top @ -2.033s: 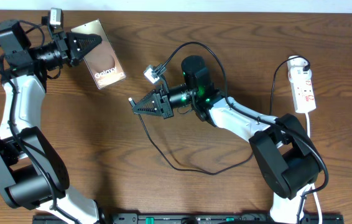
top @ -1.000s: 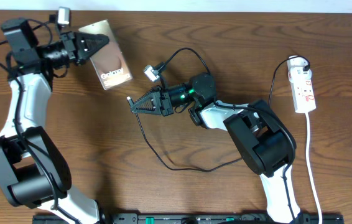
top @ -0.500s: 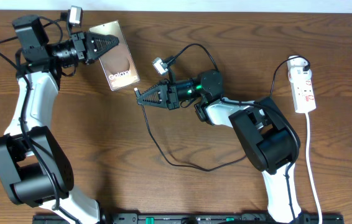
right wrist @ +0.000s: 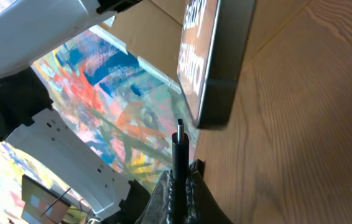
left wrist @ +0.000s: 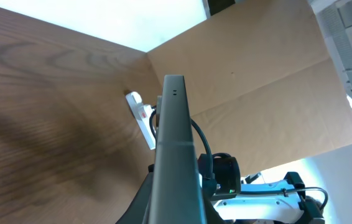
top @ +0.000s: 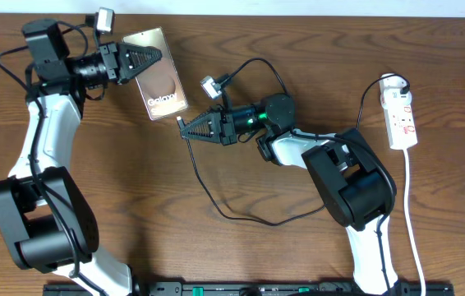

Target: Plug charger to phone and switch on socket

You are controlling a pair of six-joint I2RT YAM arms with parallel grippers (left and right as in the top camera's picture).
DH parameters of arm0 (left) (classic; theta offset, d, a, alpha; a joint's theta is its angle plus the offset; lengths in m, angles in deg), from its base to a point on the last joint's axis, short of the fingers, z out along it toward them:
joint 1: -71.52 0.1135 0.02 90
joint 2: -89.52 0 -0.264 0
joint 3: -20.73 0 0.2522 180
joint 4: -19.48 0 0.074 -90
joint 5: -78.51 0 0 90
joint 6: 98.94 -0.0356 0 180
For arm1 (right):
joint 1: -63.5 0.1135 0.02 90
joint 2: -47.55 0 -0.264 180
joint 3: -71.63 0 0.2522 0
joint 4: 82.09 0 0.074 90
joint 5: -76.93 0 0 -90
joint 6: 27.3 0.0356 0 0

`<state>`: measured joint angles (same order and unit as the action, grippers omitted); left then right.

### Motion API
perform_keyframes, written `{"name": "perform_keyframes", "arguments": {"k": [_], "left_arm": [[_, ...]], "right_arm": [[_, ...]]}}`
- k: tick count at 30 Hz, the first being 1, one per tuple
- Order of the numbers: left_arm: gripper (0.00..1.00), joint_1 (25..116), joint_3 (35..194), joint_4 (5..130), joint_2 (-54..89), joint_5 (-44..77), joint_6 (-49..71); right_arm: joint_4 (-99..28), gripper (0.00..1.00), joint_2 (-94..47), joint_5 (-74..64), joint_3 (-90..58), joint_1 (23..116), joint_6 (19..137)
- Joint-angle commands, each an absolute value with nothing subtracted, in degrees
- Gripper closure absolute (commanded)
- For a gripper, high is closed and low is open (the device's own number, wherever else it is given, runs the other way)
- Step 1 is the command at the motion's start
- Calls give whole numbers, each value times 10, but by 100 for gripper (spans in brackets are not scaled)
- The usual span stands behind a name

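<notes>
Closest in on my right wrist camera, the right claw (right wrist: 177, 186) is clamped on the charger (right wrist: 180, 140), whose slim black plug tip sticks straight out beyond the fingertips. Just ahead of that tip, with a small gap, sits the end edge of the phone (right wrist: 216, 62); the tip lines up a little to one side of that edge and does not touch it. I cannot make out the port.

From overhead, the right claw (top: 185, 127) points at the lower corner of the phone (top: 165, 90), and the charger cable (top: 216, 205) trails back from the claw in a wide loop over the counter (top: 93, 189).

On the far side of the phone, the left claw (top: 146, 59) grips its upper end, fingers closed across it. The left wrist view shows the phone (left wrist: 175, 143) edge-on, held up off the wood.

Farthest away, well behind the right claw and beside that arm's elbow, the socket (top: 400, 115) lies flat with a black plug in its top end. I cannot tell how its switches stand.
</notes>
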<state>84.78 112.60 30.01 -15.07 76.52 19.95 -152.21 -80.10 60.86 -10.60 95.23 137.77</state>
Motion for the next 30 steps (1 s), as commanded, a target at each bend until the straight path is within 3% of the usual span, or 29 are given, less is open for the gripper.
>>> {"name": "perform_keyframes", "arguments": {"k": [1,30], "left_arm": [[93,841,1122,306,-151,759,192],[93,822,1122,336,-151,732,235]], "right_arm": [[-1528,99,-807,604,-115,955,1385],[-1528,99,-807,610,-114,956,1385]]}}
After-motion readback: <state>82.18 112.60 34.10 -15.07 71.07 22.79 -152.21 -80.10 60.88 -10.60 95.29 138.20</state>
